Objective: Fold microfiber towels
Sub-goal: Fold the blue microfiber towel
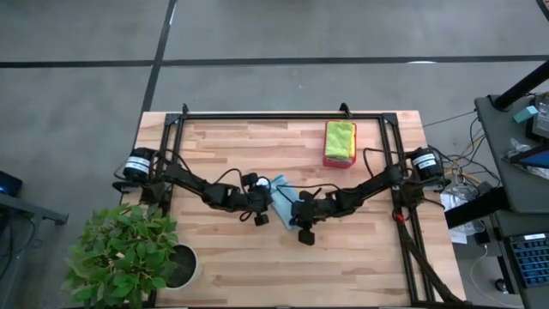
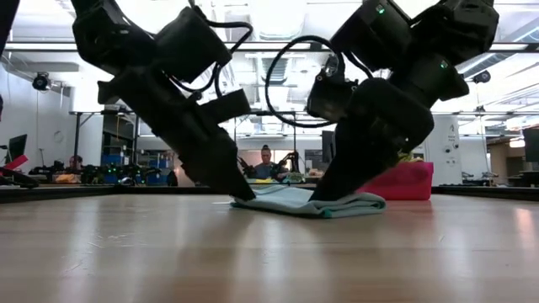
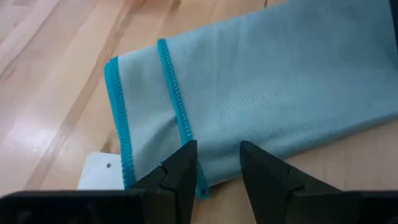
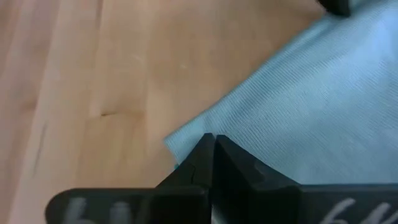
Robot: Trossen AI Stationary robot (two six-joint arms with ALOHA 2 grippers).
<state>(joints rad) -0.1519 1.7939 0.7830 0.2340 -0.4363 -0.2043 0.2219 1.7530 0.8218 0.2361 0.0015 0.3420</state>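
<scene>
Our right pincer (image 4: 213,144) is clamped shut on a corner of the light blue towel (image 1: 280,199). Our left pincer (image 3: 219,163) stands partly open over the stitched hem, gripping nothing we can see. The towel lies between the two at mid-worktop (image 1: 257,266), part-folded, its long axis running toward the far side. Bare wood is open nearer us. The pink tray (image 1: 328,158) of folded towels (image 1: 340,139) sits well apart.
</scene>
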